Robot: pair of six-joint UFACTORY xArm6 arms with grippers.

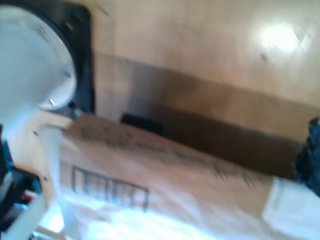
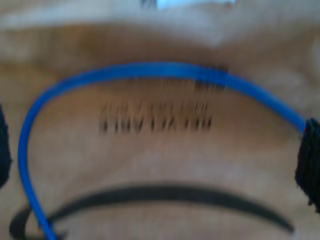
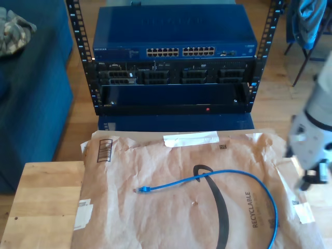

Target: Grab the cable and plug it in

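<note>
Blue cable (image 3: 236,179) — slack loop on brown paper (image 3: 171,171).

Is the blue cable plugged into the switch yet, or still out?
Still out. The cable lies loose on the brown paper packaging, its plug resting on the paper, apart from the rack switch.

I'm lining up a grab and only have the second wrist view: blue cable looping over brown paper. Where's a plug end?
Observer: In the exterior view, one plug of the cable lies on the brown paper mailer, at the loop's left end in that view.
Operator: Where could it plug in?
Observer: A blue network switch with rows of ports sits in a rack behind the mailer.
Operator: And the other end?
Observer: The cable runs off the exterior view's bottom edge, toward its right.
</note>
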